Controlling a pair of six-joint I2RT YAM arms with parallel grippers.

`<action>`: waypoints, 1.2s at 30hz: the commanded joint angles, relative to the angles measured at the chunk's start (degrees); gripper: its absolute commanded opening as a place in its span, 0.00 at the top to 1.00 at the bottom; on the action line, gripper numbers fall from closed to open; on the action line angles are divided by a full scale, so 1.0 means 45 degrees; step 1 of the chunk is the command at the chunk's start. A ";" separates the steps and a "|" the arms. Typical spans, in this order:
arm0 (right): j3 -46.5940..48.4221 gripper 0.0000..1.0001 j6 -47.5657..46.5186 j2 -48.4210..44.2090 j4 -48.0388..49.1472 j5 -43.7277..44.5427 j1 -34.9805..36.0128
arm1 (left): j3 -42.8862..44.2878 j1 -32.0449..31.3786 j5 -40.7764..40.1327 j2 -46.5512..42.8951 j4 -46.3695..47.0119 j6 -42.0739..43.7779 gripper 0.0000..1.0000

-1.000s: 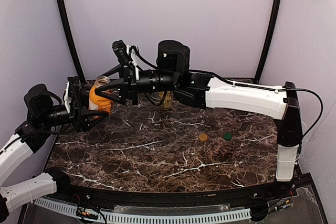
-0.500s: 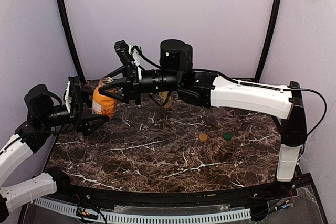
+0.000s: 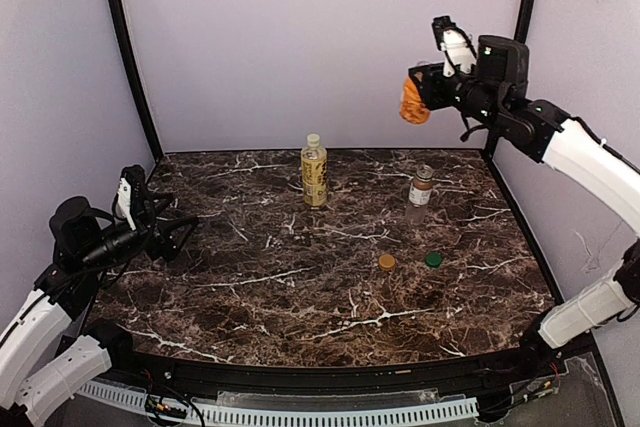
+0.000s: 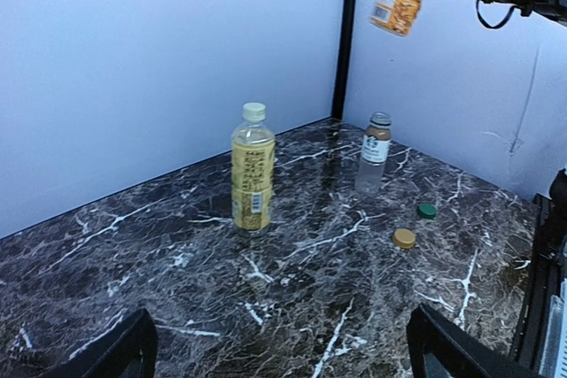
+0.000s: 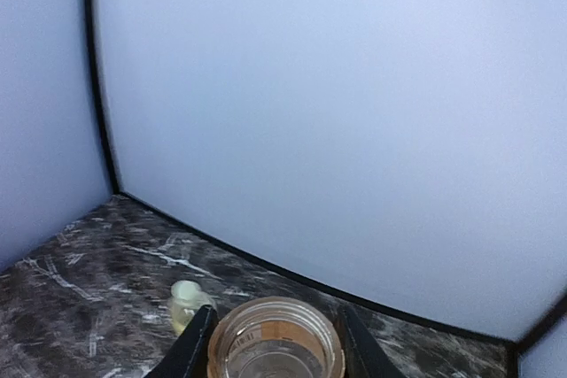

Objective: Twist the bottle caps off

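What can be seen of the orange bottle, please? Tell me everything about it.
The orange bottle is small, of orange plastic, with a pale label patch on its side. Its mouth is open, with a clear rim and no cap on it. The right gripper holds it at the neck, one finger on each side. It hangs tilted, high in the air over the far right of the table, near the back corner, touching nothing else.
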 commanded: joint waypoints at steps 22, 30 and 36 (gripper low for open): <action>-1.3788 1.00 0.4120 -0.0596 1.0912 0.3167 -0.5081 | -0.1885 0.1624 -0.2263 -0.2171 -0.0610 -0.0651 0.01; -1.4883 1.00 0.3283 0.0737 1.3811 0.4431 -0.3865 | -0.1928 0.1710 -0.2202 -0.2226 -0.0579 -0.0683 0.01; -1.4747 1.00 0.3107 0.1213 1.3513 0.4787 -0.3676 | -0.1900 0.1711 -0.2104 -0.2136 -0.0541 -0.0734 0.01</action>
